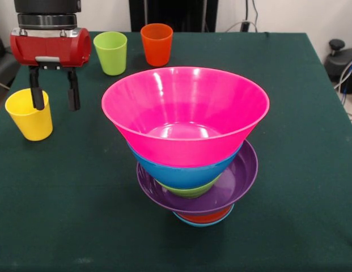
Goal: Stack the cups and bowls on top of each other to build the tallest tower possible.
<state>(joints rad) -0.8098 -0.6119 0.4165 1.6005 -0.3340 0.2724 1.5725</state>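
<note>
The hand (54,97) hangs open, holding nothing, one finger over the upright yellow cup's (29,116) rim, the cup just below and outward of it

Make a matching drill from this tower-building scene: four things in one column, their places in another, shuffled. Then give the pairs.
Things:
1. pink bowl
2. purple bowl
3. yellow cup
4. orange cup

Places:
A. beside the lime green cup, toward the far table edge
B. top of the tower
C. low in the tower, under the deep blue bowl
D. at the gripper, one finger in front of its rim

Pairs: 1-B, 2-C, 3-D, 4-A
</note>
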